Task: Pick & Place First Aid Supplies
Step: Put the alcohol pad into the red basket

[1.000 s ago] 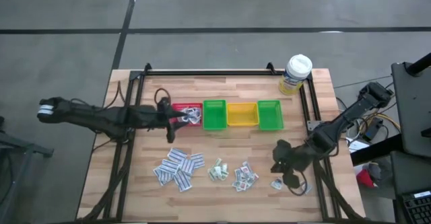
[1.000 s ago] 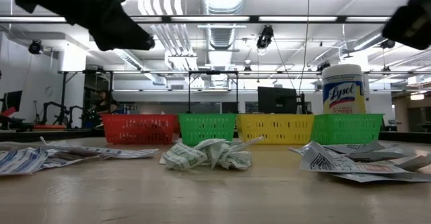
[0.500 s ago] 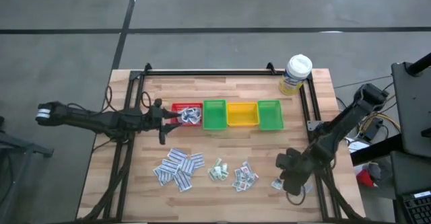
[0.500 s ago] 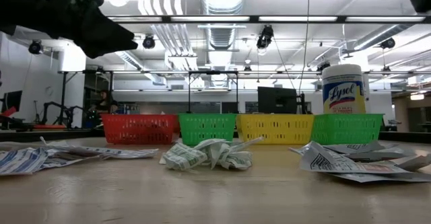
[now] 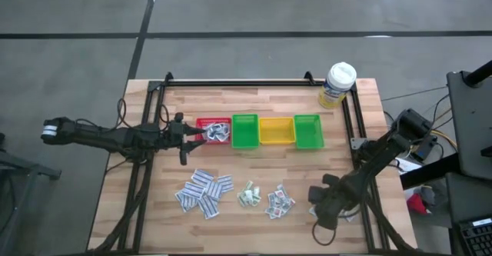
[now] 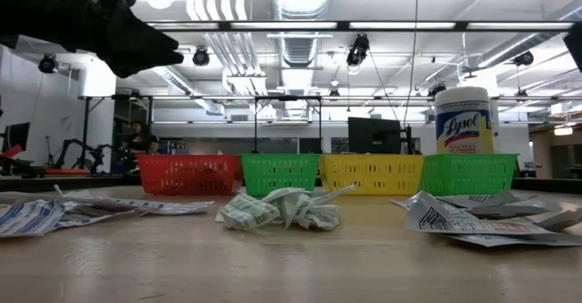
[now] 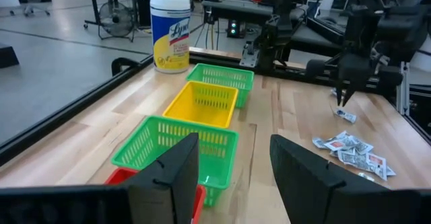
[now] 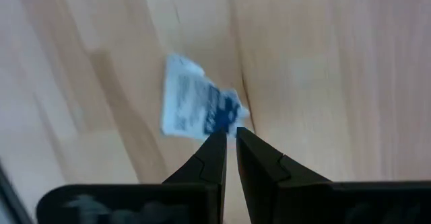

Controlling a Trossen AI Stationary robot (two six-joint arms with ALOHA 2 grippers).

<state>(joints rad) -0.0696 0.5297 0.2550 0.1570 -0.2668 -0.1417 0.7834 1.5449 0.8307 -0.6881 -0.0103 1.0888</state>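
— While the wooden desk (image 5: 254, 102) fills most of the overhead view, what sits on it?

— Take the yellow bin (image 5: 276, 131) as the landmark. A green bin (image 5: 244, 131) touches it on one side, another green bin (image 5: 307, 131) on the other, and a red bin (image 5: 213, 129) ends the row beyond the first green one. A white-capped bottle with a yellow label (image 5: 337, 84) stands behind the row, past the far green bin.

— And the arms?

— The left gripper (image 5: 184, 137) hangs beside the red bin, well away from the yellow one, its jaws standing partly open with nothing between them. The right gripper (image 5: 320, 210) is down in front of the row, on the side of the second green bin, jaws nearly closed, their tips at the edge of one small packet (image 8: 199, 107); whether they pinch it, I cannot tell.

— The first aid supplies?

— Three loose heaps lie on the desk in front of the bins: blue-printed strips (image 5: 204, 192), a crumpled green-printed bunch (image 5: 248, 195), and squarish packets (image 5: 280, 201). A few packets lie inside the red bin.
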